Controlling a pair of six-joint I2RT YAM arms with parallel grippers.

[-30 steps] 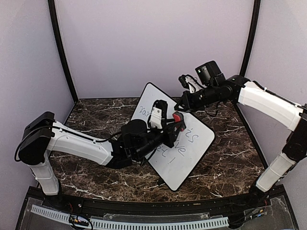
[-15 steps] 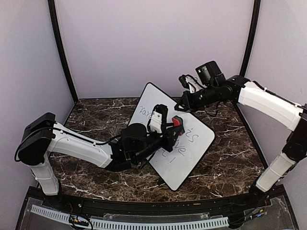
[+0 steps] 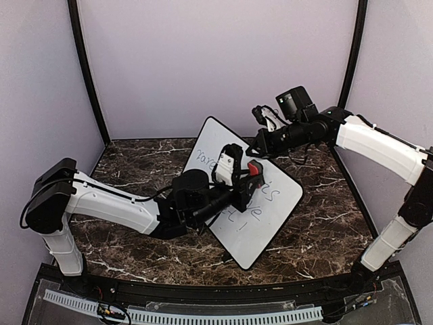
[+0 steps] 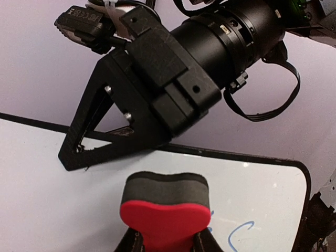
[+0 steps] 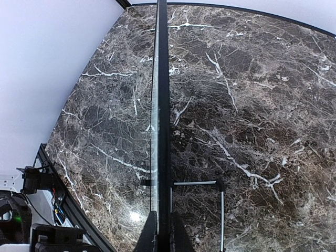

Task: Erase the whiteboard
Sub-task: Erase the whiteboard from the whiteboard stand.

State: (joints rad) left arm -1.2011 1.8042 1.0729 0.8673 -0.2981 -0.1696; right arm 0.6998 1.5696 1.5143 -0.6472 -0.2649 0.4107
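Note:
The whiteboard (image 3: 267, 217) stands tilted on the marble table, with blue-grey handwriting (image 3: 259, 198) across it. My left gripper (image 3: 251, 178) is shut on a red eraser (image 3: 254, 168). In the left wrist view the eraser (image 4: 165, 218) has its dark felt side against the whiteboard (image 4: 47, 205), just below the top rim. My right gripper (image 3: 261, 147) is shut on the board's upper edge. In the right wrist view the whiteboard (image 5: 160, 94) shows edge-on, running up from between the right gripper (image 5: 163, 237) jaws. The right gripper's black fingers (image 4: 100, 134) also show in the left wrist view.
The dark marble table (image 3: 135, 169) is walled by pale panels on three sides. A thin wire stand (image 5: 220, 210) sticks out behind the board. A black rail (image 3: 203, 291) and cable tray run along the near edge.
The left gripper with the eraser dipped slightly down-left on the board, then came back up and to the right. The right arm and the board stayed still.

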